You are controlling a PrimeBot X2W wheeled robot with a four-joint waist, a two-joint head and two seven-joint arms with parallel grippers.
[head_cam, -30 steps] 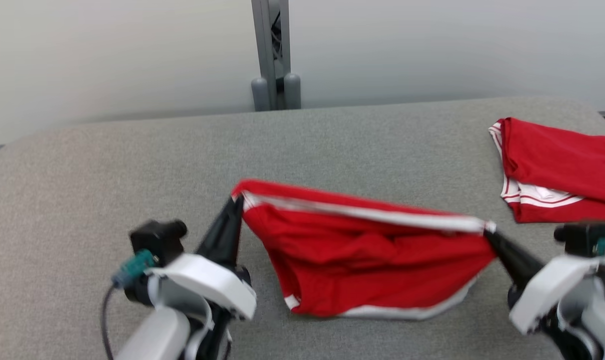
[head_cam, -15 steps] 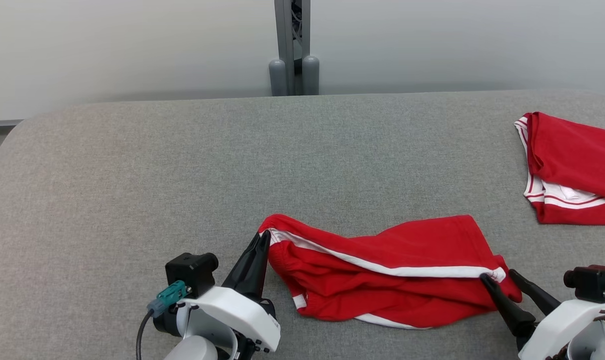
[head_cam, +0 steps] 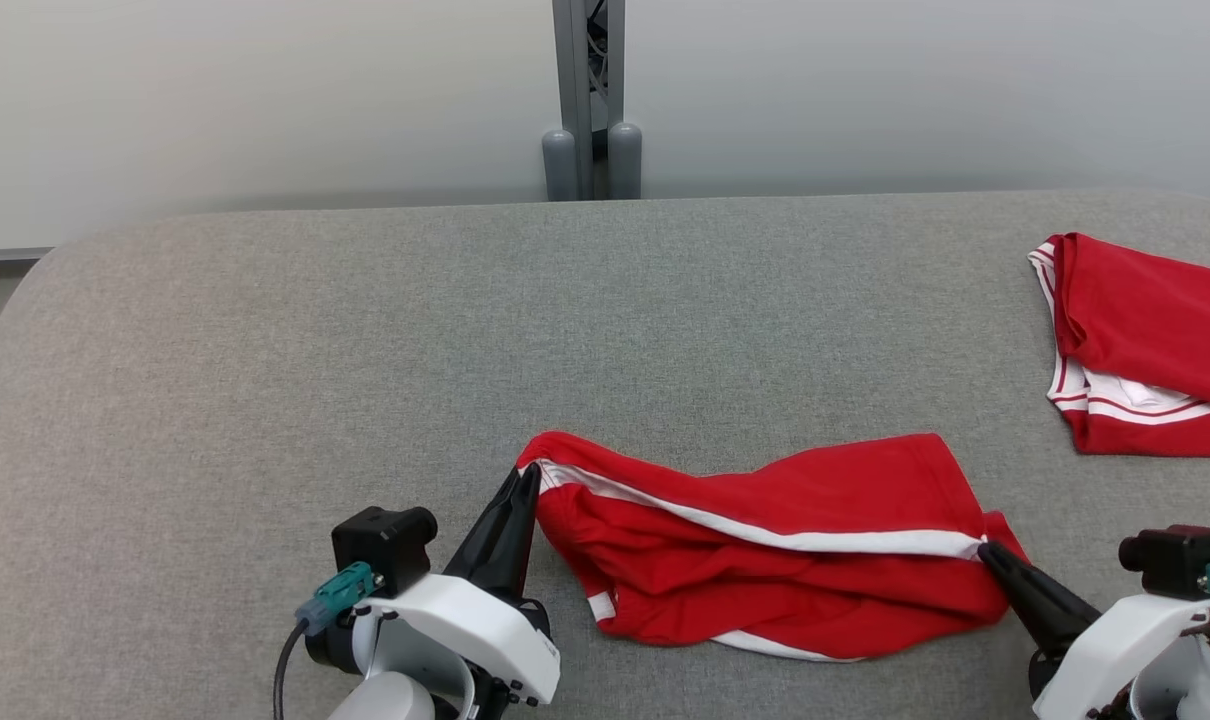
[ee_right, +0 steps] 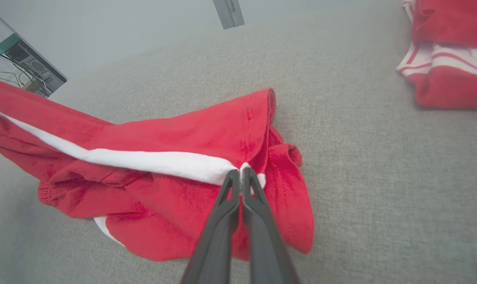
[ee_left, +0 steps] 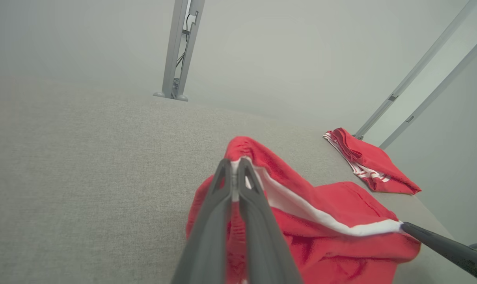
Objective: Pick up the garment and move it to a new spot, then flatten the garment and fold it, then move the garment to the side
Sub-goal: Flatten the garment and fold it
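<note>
The garment point(head_cam: 765, 570), red shorts with a white side stripe, lies crumpled on the grey table point(head_cam: 365, 330) near its front edge. My left gripper point(head_cam: 530, 478) is shut on the garment's left end, where the white stripe starts; in the left wrist view the left gripper point(ee_left: 235, 162) pinches that red and white edge of the garment point(ee_left: 341, 236). My right gripper point(head_cam: 985, 548) is shut on the stripe's right end. In the right wrist view the right gripper point(ee_right: 241, 172) clamps the white tip, with the garment point(ee_right: 183, 134) spread to the left.
A second red garment point(head_cam: 1145, 340) with white trim lies folded at the table's right, also seen as a red folded piece point(ee_right: 447, 51) in the right wrist view. A grey post point(head_cam: 590, 100) stands behind the table's far edge, against a pale wall.
The garment, held up stretched between both grippers a second ago, now rests on the table. The right gripper opened half a second ago and has shut again on the stripe's end.
</note>
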